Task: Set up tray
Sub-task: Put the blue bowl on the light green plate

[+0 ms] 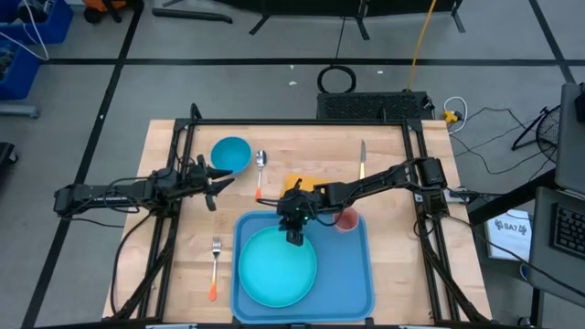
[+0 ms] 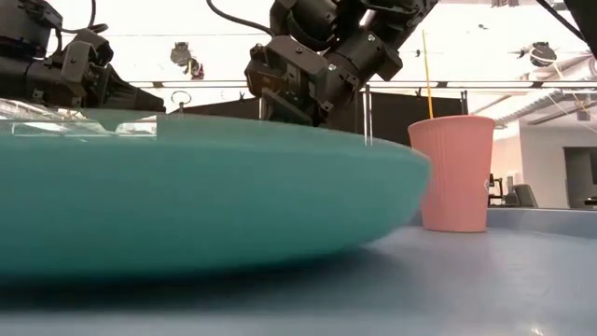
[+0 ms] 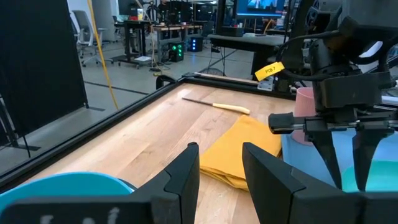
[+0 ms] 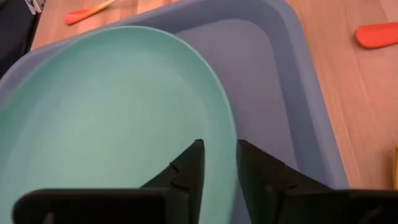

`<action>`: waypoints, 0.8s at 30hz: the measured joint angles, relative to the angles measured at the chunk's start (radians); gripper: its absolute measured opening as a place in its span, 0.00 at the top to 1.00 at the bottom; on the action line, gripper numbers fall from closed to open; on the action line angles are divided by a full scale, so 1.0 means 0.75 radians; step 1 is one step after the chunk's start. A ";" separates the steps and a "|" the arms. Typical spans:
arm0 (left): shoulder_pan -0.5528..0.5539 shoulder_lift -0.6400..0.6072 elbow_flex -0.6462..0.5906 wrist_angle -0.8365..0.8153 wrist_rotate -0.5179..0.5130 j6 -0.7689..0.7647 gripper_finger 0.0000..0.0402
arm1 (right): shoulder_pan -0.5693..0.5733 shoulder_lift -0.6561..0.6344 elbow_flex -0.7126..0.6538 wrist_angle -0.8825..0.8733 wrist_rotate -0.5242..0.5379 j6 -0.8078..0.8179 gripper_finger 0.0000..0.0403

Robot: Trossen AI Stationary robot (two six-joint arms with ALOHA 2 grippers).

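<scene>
The blue tray [image 1: 361, 279] lies flat at the table's near edge. On it rest a round turquoise plate [image 1: 277, 267] and, in its far right corner, an upright pink cup [image 1: 346, 219]. My right gripper [image 1: 295, 236] is open and points down over the plate's far rim [image 4: 231, 118], one finger on either side of the rim line. The plate lies flat, and I see no touch. My left gripper [image 1: 218, 183] is open and empty, hovering level beside a blue bowl [image 1: 231, 153] on the table's left.
An orange-yellow napkin [image 1: 296, 184] lies just beyond the tray's far edge. A spoon [image 1: 260, 169] with an orange handle lies beside the bowl, a knife [image 1: 362, 157] toward the far right, and a fork [image 1: 215, 265] left of the tray. Bare wood shows at far centre.
</scene>
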 joint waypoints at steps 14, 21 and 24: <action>0.000 0.000 0.000 0.008 -0.001 -0.037 0.68 | -0.018 -0.358 -0.003 0.059 0.172 -0.196 0.69; 0.002 0.000 0.004 -0.014 -0.051 -0.102 0.68 | 0.011 -0.790 -0.088 -0.121 0.470 -0.312 0.70; 0.010 0.002 0.080 -0.122 -0.058 -0.152 0.68 | 0.038 -0.965 -0.249 -0.103 0.670 -0.339 0.70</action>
